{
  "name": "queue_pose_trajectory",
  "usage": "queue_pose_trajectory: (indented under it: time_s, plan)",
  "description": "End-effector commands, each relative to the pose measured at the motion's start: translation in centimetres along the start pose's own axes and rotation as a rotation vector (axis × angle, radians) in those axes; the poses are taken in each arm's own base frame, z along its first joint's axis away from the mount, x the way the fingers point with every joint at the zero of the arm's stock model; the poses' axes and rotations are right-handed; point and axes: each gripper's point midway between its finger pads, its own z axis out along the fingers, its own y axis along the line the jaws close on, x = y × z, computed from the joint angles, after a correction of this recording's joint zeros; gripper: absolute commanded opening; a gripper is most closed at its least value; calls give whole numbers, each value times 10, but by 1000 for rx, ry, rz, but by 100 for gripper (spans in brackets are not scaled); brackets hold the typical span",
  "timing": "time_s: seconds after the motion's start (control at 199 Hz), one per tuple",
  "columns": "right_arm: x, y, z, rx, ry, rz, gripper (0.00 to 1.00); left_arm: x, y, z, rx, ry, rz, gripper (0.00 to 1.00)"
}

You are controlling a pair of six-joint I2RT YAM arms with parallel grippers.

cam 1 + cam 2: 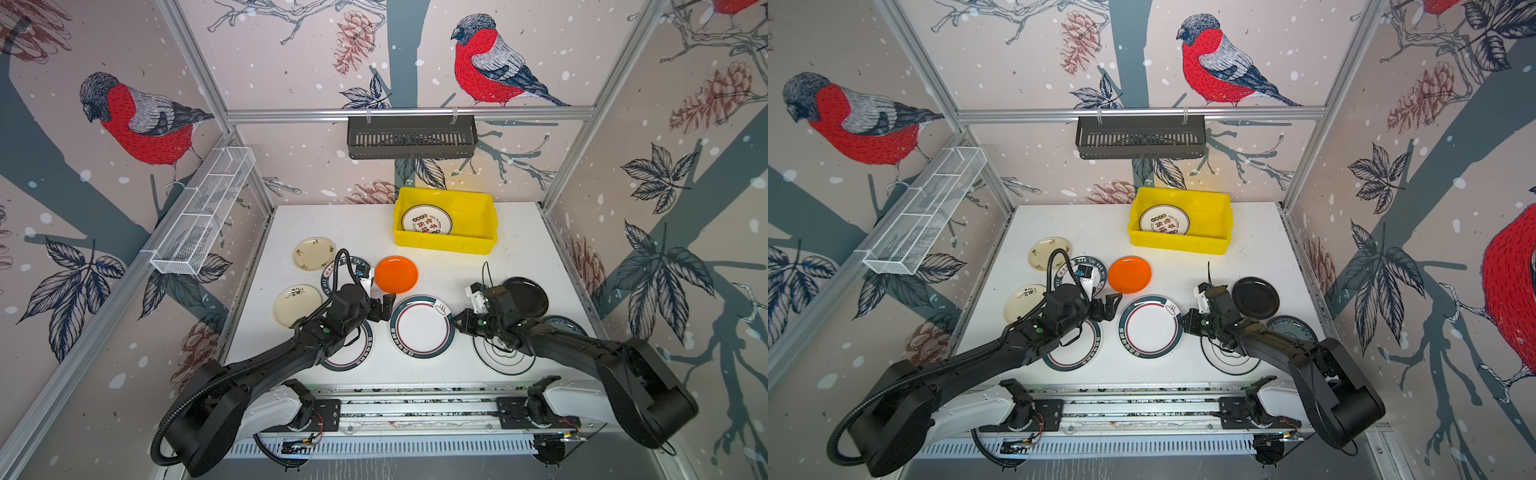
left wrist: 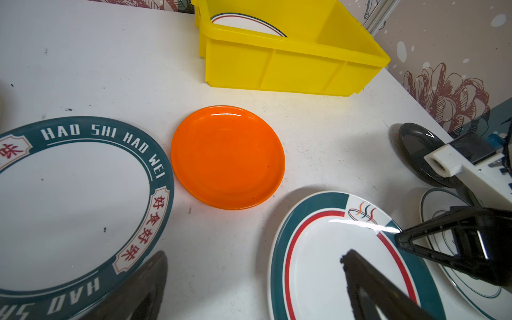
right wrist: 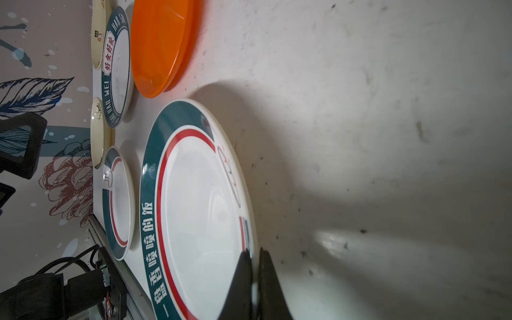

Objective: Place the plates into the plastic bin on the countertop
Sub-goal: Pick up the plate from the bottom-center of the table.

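One lettered white plate [image 1: 427, 221] sits in the yellow plastic bin [image 1: 444, 243]; nine wait on the table [image 1: 457, 270]. My right jaws clamp the green-rimmed plate [image 1: 422, 328]; left jaws apart.

In white capitals on the dark green rim of the lettered plate [image 2: 74, 205]: "HAO SHI HAO WEI", then again upside down on the opposite arc, cut off after "HAO SH". In red characters on a pale cartouche of that rim: 好食好味. Same capitals faintly legible on this lettered plate [image 1: 1096, 261], left of centre in a top view. In white characters on the green rim of the red-ringed plate [image 3: 199, 210], mid-frame in both top views: 香喷喷的饭, after a dash and one unclear character. On the binned plate [image 1: 426, 220] inside the plastic bin [image 1: 469, 208], upper right of centre: large dark characters and small print, too small to read
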Motion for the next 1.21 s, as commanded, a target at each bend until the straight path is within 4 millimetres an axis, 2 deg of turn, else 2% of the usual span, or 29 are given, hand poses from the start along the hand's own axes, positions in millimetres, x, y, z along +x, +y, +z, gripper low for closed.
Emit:
queue_pose_trajectory:
  time_s: [0.0, 0.116, 0.196, 0.473, 0.856, 1.007, 1.092, 1.203]
  plan:
    - [1, -3, -2, 23, 16, -17, 3, -8, -5, -1, 24, -34, -13, 98]
    - [-1, -5, -4, 25, 23, -1, 2, -7, -4, -1, 24, -38, -14, 98]
    - [-10, 3, -12, -9, -11, 4, 1, -9, -5, -2, 27, -44, -16, 98]
    - [-41, 1, -45, -80, -95, 69, 0, -10, -5, 0, 28, -52, -6, 98]
    - [-98, 34, -87, -181, -191, 60, 0, -23, -10, 1, 40, -87, -8, 98]
    - [-138, 49, -108, -189, -299, 27, 0, -32, -15, -4, 59, -109, -17, 98]
    - [-168, 58, -117, -183, -365, -2, 0, -39, -21, -8, 86, -125, -19, 98]
    - [-212, 59, -127, -121, -466, -43, 0, -46, -22, -13, 88, -147, -8, 98]
